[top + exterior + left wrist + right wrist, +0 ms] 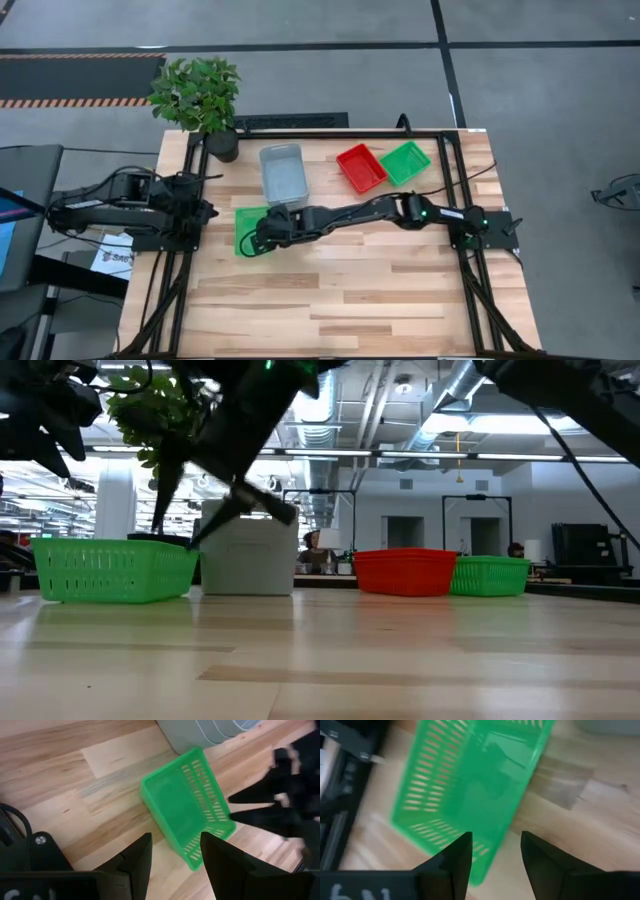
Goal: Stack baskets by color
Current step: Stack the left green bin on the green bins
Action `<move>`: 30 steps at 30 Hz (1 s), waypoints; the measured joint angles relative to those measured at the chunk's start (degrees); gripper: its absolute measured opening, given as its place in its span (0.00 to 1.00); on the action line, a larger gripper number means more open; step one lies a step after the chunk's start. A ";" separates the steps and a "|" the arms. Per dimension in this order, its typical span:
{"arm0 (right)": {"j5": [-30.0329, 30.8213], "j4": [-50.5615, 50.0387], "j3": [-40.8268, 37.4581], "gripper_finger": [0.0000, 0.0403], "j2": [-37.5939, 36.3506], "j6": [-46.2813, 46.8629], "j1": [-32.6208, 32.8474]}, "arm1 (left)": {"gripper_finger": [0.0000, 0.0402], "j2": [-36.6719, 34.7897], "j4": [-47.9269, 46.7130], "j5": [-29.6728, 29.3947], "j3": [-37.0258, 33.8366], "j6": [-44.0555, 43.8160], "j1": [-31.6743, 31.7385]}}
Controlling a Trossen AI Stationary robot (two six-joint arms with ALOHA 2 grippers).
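A green mesh basket (243,226) rests flat on the table at the left, also seen in the right wrist view (470,780) and the left wrist view (187,805). My right gripper (254,240) reaches across the table and hovers open at this basket's right-hand wall (220,807), fingers slanting down, with the wall's corner below the gap (495,855). My left gripper (175,857) is open and holds nothing, raised at the table's left edge (205,212). A pale grey-blue basket (283,172), a red basket (360,167) and a second green basket (405,162) stand along the far side.
A potted plant (200,95) stands at the far left corner, to the left of the grey-blue basket. The black frame rails (450,190) run along the table's left, right and far sides. Bare wood (340,300) fills the near half of the table.
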 joint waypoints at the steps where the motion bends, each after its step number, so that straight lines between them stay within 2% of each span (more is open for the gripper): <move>1: 0.00 0.44 0.00 0.46 0.65 -0.02 -0.25 | 0.39 0.01 0.01 0.02 0.00 0.14 0.00; 9: 1.07 -0.36 -0.02 0.41 0.63 -0.95 -1.50 | 0.39 0.02 0.75 0.11 0.00 0.35 0.00; 18: -1.53 -0.44 0.00 0.24 0.67 -4.57 -2.27 | 0.39 0.02 0.93 -0.14 0.00 0.99 0.00; 24: -4.25 -0.31 0.00 0.04 0.67 -5.72 -3.39 | 0.39 0.02 0.93 -0.57 0.00 1.01 0.00; 30: -4.66 -0.73 -0.04 0.02 0.24 -5.21 -2.83 | 0.39 0.02 0.93 -0.72 0.00 1.01 0.00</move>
